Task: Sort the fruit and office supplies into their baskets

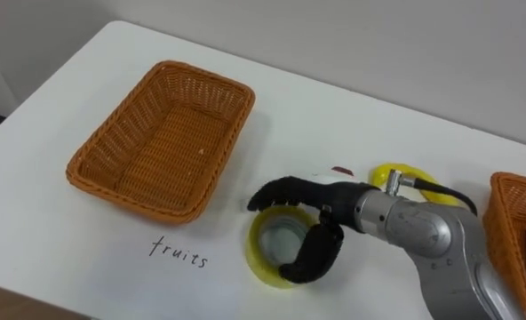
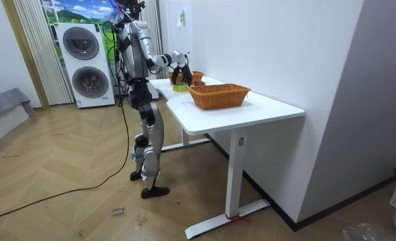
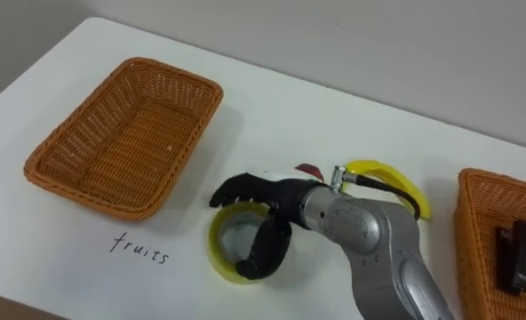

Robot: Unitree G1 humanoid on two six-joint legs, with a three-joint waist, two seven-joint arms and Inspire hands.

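Left eye view, right hand: my fingers and thumb are curled round the yellow tape roll, near the front edge of the counter.
Left eye view, fruit basket: by the counter's left edge, well apart from the tape roll.
Left eye view, banana: on the counter, just behind my wrist.
Right eye view, second basket: at the counter's right edge; a black thing lies in it.
Room view, me: I stand at the long front side of the counter, with washing machines behind me.
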